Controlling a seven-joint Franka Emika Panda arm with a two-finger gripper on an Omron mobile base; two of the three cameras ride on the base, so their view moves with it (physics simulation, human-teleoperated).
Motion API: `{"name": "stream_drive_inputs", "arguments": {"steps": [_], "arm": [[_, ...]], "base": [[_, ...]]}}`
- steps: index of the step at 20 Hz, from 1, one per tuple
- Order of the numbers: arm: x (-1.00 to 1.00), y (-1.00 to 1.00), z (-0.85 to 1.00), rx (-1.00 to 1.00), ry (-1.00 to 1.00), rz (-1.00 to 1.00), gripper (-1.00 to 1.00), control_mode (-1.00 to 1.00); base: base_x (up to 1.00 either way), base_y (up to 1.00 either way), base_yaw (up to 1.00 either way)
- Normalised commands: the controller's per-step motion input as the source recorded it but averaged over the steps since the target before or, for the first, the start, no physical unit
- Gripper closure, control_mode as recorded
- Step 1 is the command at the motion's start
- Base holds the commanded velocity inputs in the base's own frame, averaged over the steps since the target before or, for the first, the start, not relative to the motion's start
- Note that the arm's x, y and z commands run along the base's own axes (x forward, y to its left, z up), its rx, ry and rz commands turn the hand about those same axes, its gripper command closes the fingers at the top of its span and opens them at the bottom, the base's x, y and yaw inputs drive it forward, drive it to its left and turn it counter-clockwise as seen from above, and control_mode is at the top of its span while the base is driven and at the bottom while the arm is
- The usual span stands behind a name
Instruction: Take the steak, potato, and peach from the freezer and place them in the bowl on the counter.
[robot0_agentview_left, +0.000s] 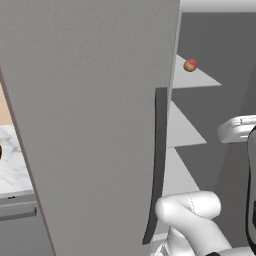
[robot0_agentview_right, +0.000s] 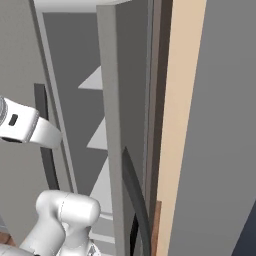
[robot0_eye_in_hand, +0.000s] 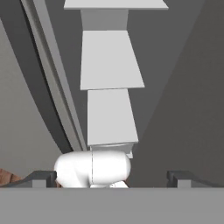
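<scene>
We are at the reaching stage, as we judge it: the freezer (robot0_agentview_left: 95, 125) stands with its wide grey door swung open toward us, and nothing is in hand. Our gripper (robot0_eye_in_hand: 112, 177) has its fingers (robot0_eye_in_hand: 43, 177) spread as wide as they go, with nothing between them, and it looks down along the stack of pale shelves (robot0_eye_in_hand: 109, 113) inside the compartment.

The peach (robot0_agentview_left: 190, 65) sits on an upper shelf in the left base view, near that shelf's right side edge and well above where our arm (robot0_agentview_left: 195, 215) is working. We cannot make out the steak or the potato on any shelf from here. At the left edge of the same view a strip of the marble counter (robot0_agentview_left: 12, 165) shows beyond the door; the bowl is not something we can pick out.

The next move, we think, calls for raising the hand to the peach's shelf, passing between the door's dark handle (robot0_agentview_left: 157, 165) and the shelf edges without clipping either, then centring the open fingers around the small round fruit, which may roll if nudged.
</scene>
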Motion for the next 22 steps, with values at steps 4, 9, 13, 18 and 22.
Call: {"name": "stream_drive_inputs", "arguments": {"steps": [4, 9, 13, 18, 22], "arm": [[0.00, 0.00, 0.00, 0.00, 0.00, 0.00, -1.00, 1.00], [0.00, 0.00, 0.00, 0.00, 0.00, 0.00, -1.00, 1.00], [0.00, 0.00, 0.00, 0.00, 0.00, 0.00, -1.00, 1.00], [0.00, 0.00, 0.00, 0.00, 0.00, 0.00, -1.00, 1.00], [0.00, 0.00, 0.00, 0.00, 0.00, 0.00, -1.00, 1.00]], "base": [[0.52, -0.24, 0.00], [0.61, -0.41, 0.00], [0.45, -0.38, 0.00], [0.04, -0.03, 0.00], [0.00, 0.00, 0.00]]}}
